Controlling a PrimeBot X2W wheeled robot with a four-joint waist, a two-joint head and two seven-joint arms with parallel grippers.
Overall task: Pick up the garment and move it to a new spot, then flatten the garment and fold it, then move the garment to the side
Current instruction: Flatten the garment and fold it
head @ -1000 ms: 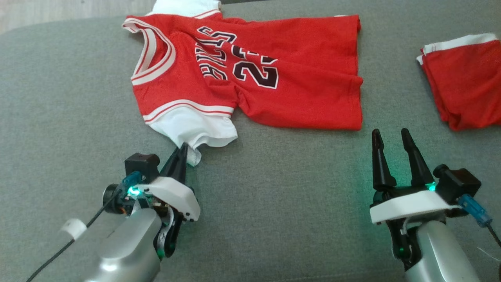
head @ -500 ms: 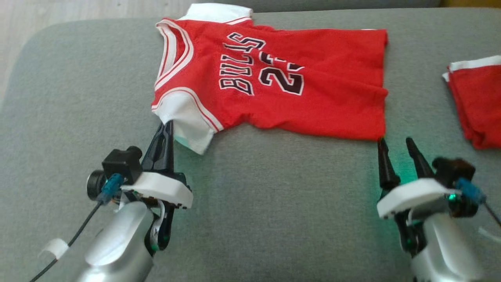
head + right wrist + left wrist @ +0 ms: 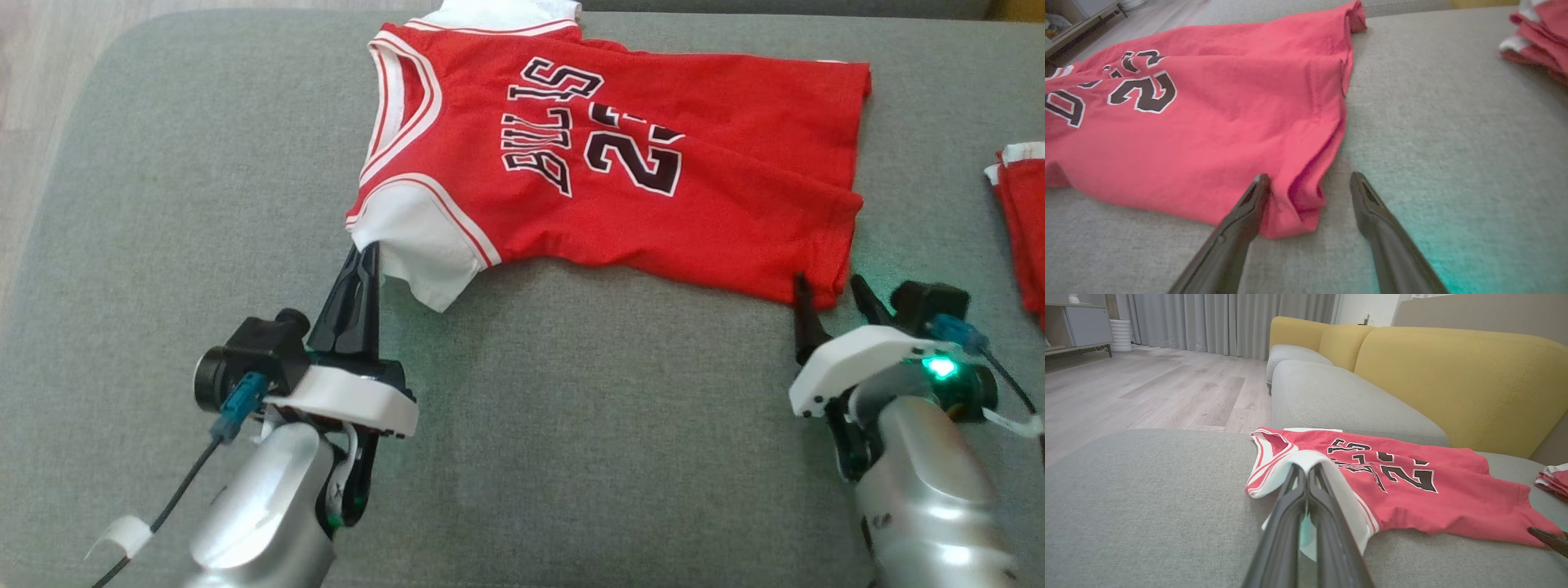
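So the red jersey (image 3: pixel 620 171) was lying face up on the grey cushion (image 3: pixel 571 425). It was spread sideways, neck toward the robot's left and hem toward its right, with a few wrinkles across the middle and the near hem corner (image 3: pixel 1298 204) bunched up.

The left gripper (image 3: pixel 369 247) was clamped tight on the edge of the white sleeve (image 3: pixel 424 257), fingers pressed together with fabric pinched between them. The right gripper (image 3: pixel 829 284) had its fingers spread wide, one on either side of that bunched corner, with nothing held.

My read: this was the flattening step, and the fold hadn't started. The next move looked like closing the right fingers on the corner, low enough to catch both layers without digging into the cushion. Then the arms would pull apart to tension the cloth and smooth it out.

Another folded red piece (image 3: pixel 1020 229) sat well apart, off to the right, so no clash there.
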